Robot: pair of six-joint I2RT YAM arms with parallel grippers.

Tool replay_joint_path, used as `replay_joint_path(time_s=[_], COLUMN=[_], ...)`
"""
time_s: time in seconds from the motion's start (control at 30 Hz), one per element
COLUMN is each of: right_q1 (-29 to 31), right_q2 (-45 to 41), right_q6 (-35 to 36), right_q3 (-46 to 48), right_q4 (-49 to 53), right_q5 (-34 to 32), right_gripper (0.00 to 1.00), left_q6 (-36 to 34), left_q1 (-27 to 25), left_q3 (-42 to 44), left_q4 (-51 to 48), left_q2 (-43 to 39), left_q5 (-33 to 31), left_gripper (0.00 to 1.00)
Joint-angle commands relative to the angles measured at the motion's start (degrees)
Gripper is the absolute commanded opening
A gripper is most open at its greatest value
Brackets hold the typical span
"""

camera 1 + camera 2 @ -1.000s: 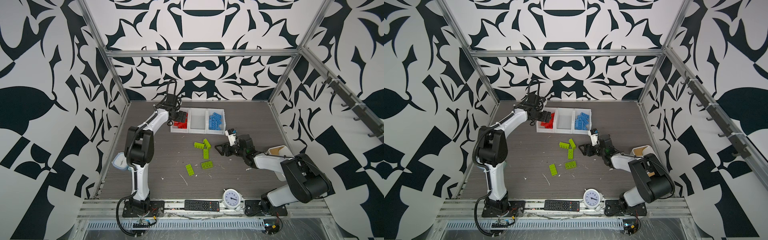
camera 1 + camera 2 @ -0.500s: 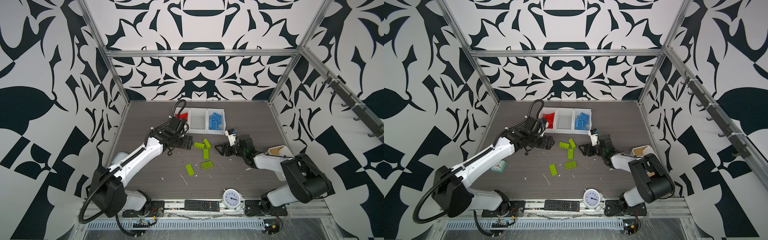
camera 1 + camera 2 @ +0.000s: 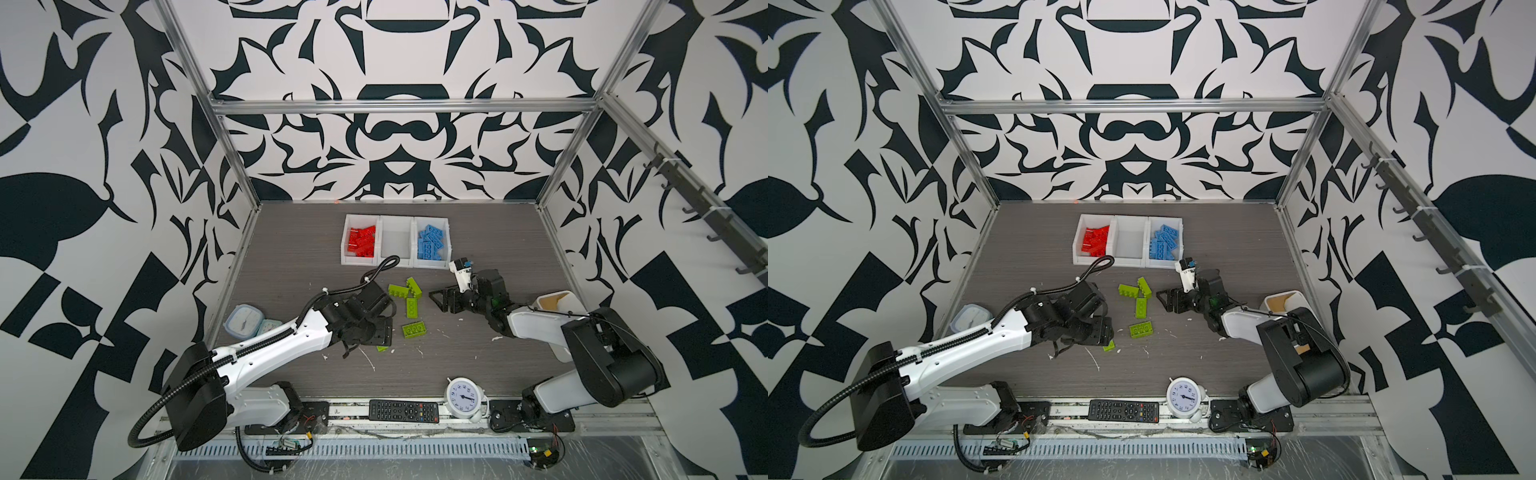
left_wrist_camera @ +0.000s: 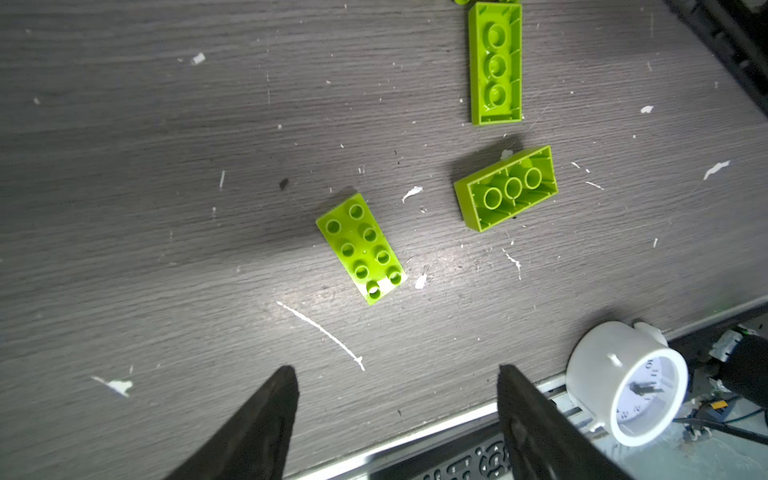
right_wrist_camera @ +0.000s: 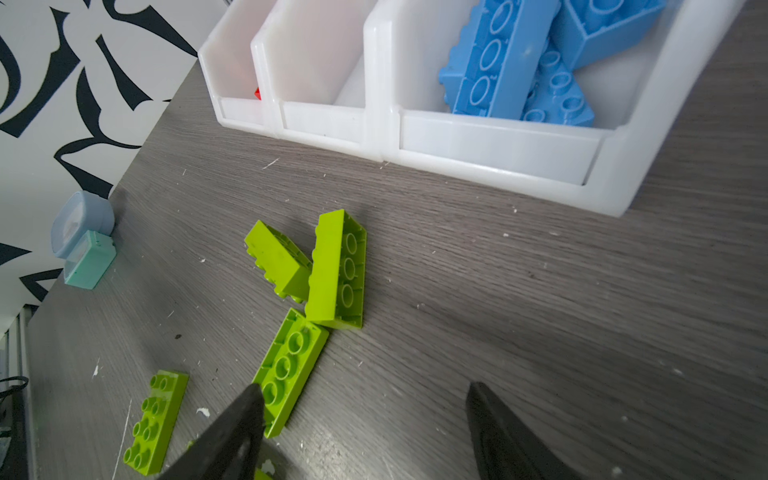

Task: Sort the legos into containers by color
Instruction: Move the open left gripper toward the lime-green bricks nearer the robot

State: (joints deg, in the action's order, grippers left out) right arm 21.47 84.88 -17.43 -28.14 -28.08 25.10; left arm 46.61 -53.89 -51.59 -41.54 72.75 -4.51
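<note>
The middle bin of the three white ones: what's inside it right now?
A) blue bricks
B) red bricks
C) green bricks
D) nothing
D: the middle bin shows only its bare white floor. The red bricks and blue bricks fill the bins on either side of it, and the green bricks all lie out on the table.

The grey wooden table point(image 3: 291, 257) has three white bins point(image 3: 397, 262) in a row at the back, five green bricks point(image 3: 414, 329) lying loose in the middle, a little blue box point(image 3: 243, 320) at the left side, a white tub point(image 3: 557, 301) at the right, and small white scraps point(image 3: 368, 359).
</note>
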Motion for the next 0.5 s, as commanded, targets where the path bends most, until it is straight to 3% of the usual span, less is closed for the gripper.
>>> replay_joint_path(time_s=[0.0,0.47], right_q1=[0.2,0.3], right_q2=[-1.8,-1.0], right_q6=[0.8,1.3], right_q3=[-1.5,-1.8], right_q4=[-0.8,-0.7], right_q5=[0.6,0.6], right_gripper=[0.79,0.79], left_q6=[4.5,2.8], left_q1=[-0.5,-1.0], left_q3=[1.1,3.5], left_q4=[-0.8,8.3], left_q2=[2.4,11.4], left_q5=[-0.7,-0.5], left_gripper=[0.80,0.81])
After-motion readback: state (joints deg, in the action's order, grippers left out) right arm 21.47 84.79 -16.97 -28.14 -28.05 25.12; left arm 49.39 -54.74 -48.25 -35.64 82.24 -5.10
